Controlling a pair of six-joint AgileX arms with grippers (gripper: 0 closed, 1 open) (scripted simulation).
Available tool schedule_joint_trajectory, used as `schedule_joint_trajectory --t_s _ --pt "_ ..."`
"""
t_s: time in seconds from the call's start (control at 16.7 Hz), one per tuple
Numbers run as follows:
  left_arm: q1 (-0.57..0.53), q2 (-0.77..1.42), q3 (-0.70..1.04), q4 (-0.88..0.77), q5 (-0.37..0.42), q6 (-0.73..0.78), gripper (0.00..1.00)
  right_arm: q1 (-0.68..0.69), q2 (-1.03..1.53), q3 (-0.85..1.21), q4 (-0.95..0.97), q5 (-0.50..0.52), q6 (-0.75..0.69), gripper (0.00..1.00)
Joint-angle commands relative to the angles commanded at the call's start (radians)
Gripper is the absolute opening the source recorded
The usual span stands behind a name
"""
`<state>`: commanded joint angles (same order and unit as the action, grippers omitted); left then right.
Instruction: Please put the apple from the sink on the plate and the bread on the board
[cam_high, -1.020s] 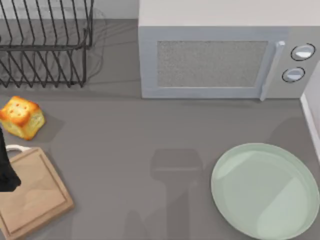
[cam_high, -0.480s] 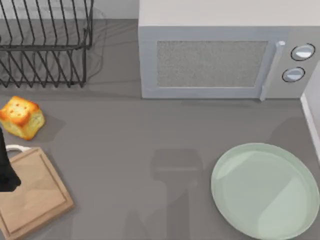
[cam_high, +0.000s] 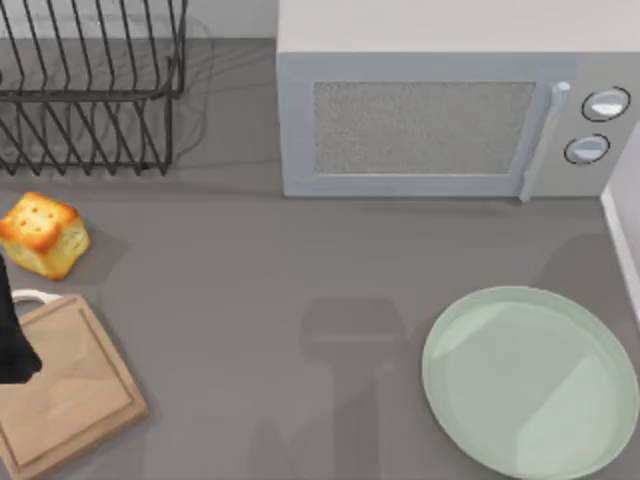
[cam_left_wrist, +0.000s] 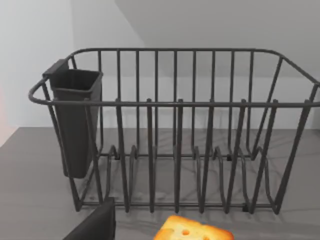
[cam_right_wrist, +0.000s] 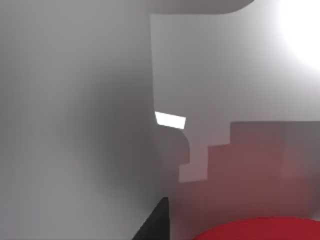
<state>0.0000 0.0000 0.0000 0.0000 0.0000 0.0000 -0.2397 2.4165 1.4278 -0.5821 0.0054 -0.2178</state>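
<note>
A: Top view, stock check. Plate (cam_high: 530, 380), near right of the tabletop (cam_high: 260, 300): bare. Board (cam_high: 65, 390), near left: bare. Bread (cam_high: 42, 234) sits just beyond the board, below the dish rack (cam_high: 90, 85).

B: Apple (cam_right_wrist: 260, 229)?

A: Red, close under the right tool; grip cannot be told. Left tool (cam_high: 12, 335), over the board's left edge, likewise. Judged: both placements outstanding.

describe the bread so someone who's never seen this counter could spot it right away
Start at the black wire dish rack in the far left corner of the top view, left of the grey microwave. Just in front of it on the grey counter sits the bread, with the wooden board nearer still. It is the only small golden-yellow block there, with a toasted orange-brown speckled top.
</note>
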Motion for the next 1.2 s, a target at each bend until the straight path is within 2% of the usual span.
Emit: schedule_joint_trajectory --t_s 0.42,0.9,1.2 --pt "0.000 0.000 0.000 0.000 0.000 0.000 1.00 0.002 -0.081 0.026 -0.050 -0.013 0.006 0.00" --pt "0.000 0.000 0.000 0.000 0.000 0.000 1.00 0.001 -0.242 0.135 -0.327 -0.015 0.004 0.00" --pt "0.000 0.000 0.000 0.000 0.000 0.000 1.00 0.002 -0.253 0.142 -0.344 -0.015 0.005 0.00"
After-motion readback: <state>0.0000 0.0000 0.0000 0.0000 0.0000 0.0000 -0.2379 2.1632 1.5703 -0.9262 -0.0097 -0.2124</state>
